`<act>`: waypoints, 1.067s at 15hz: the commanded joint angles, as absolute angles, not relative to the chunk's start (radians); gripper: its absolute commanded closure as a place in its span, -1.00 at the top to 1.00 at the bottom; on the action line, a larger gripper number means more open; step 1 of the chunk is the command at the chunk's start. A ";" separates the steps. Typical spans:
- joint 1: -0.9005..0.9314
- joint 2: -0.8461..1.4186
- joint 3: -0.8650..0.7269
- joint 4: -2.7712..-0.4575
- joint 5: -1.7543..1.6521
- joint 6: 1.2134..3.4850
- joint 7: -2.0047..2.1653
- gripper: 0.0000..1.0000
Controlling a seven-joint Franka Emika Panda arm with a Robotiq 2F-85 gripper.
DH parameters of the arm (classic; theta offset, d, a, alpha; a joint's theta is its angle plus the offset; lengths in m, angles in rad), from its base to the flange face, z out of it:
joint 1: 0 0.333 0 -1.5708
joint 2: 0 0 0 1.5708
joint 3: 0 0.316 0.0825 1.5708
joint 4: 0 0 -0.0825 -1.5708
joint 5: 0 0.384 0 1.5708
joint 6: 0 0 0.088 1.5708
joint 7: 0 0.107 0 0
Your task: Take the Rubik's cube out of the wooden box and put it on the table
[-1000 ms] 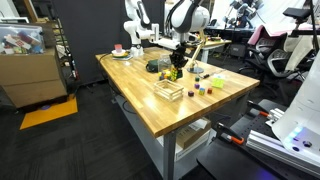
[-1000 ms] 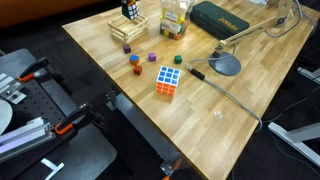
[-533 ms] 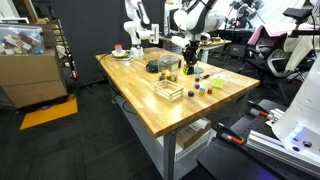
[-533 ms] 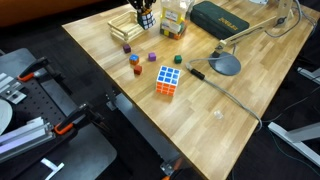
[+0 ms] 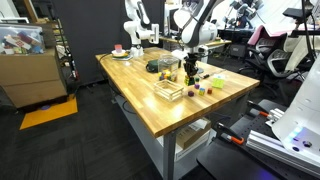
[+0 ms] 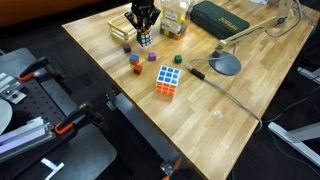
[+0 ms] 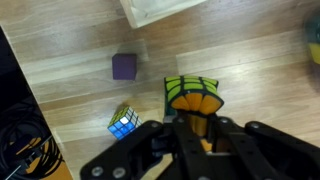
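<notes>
My gripper point(image 6: 144, 33) is shut on a small Rubik's cube point(image 6: 146, 40) with dark edges and holds it just above the wooden table point(image 6: 230, 110), beside the pale wooden box point(image 6: 124, 28). In the wrist view the cube point(image 7: 190, 92) shows green and orange faces between my fingers, and a corner of the box point(image 7: 160, 8) is at the top. In an exterior view my gripper point(image 5: 190, 64) hangs behind and to the right of the box point(image 5: 168, 91).
A second Rubik's cube point(image 6: 167, 80) lies on the table and shows in the wrist view point(image 7: 123, 122). Small coloured blocks point(image 6: 134, 59) are scattered near it, including a purple block point(image 7: 124, 67). A green case point(image 6: 222, 20), a dark round base point(image 6: 225, 64) and a clear container point(image 6: 172, 25) stand nearby.
My gripper has carried the cube away from the box, sideways over the table, and has come down lower toward the tabletop.
</notes>
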State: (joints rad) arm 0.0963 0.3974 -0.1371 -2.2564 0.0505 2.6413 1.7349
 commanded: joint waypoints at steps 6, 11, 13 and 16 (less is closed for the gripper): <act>0.081 0.483 -0.077 -2.177 0.142 2.613 1.653 0.23; 0.108 0.389 -0.052 -2.246 0.140 2.652 1.648 0.96; 0.122 0.422 -0.064 -2.206 0.119 2.634 1.680 0.75; 0.121 0.401 -0.063 -2.229 0.118 2.635 1.679 0.96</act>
